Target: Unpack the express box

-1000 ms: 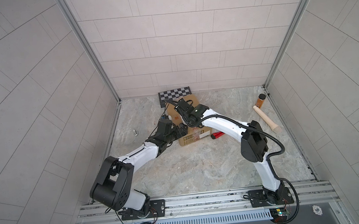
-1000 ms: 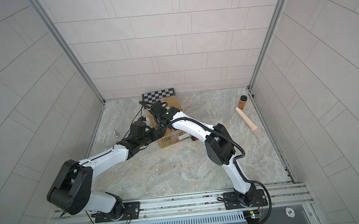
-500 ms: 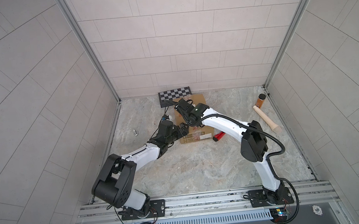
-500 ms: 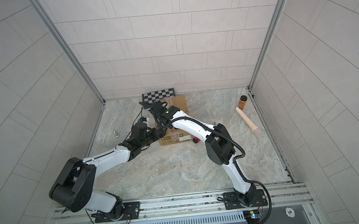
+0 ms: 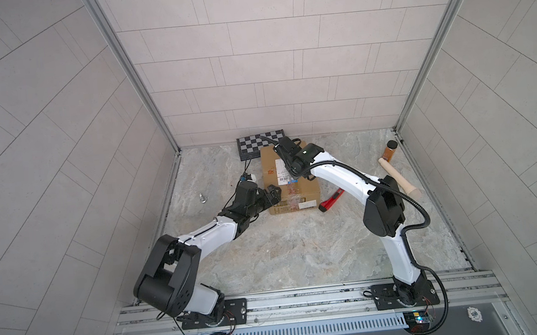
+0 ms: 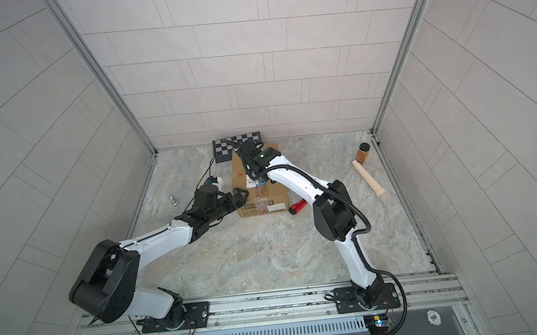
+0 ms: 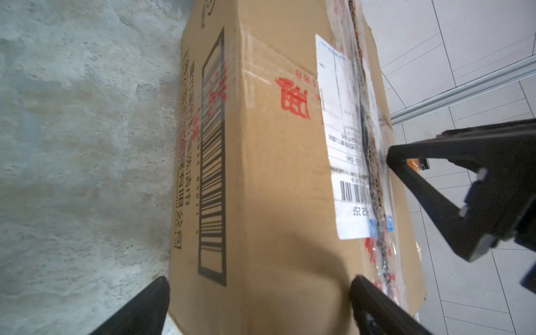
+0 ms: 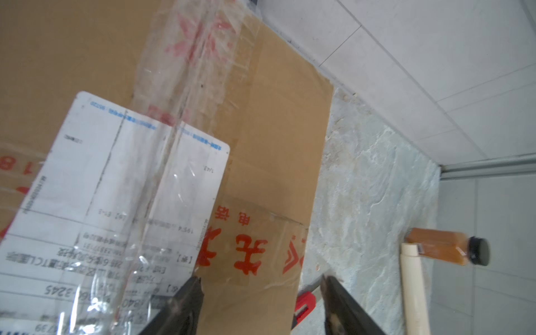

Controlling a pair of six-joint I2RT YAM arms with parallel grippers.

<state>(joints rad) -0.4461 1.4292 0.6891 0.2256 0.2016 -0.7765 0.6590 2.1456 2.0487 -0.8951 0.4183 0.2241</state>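
Express box (image 5: 291,181): brown carton lying flat on the stone-patterned tabletop (image 5: 284,249), toward the rear wall and about midway between left and right in both top views; flaps down.
Box markings: white shipping label (image 7: 342,162) and clear tape on the top face, with red characters beside the label. A black barcode (image 7: 213,162) is printed on the long side face.
Top seam: runs under the tape and across the label; the left wrist view shows a dark, frayed slit along it.
Left gripper (image 5: 274,194): low at the box's near left corner, jaws spread wide. One finger is by the bottom edge at the tabletop and the other over the top face. Whether either pad presses the cardboard cannot be told.
Right gripper (image 8: 262,280): above the top face, jaws apart, nothing between them. In the left wrist view one finger (image 7: 432,200) has its tip at the taped seam beside the label.
Checkered board (image 5: 258,144): flat at the rear wall, just behind the box's far left corner.
Red tool (image 5: 331,200): on the tabletop just right of the box's near right corner, partly under the right arm.
Orange bottle (image 5: 390,151): black-capped, near the right wall.
Pale wooden roller (image 5: 399,178): lies along the right wall, its far end just beside the bottle.
Small metal piece (image 5: 202,198): alone, left of the left gripper.
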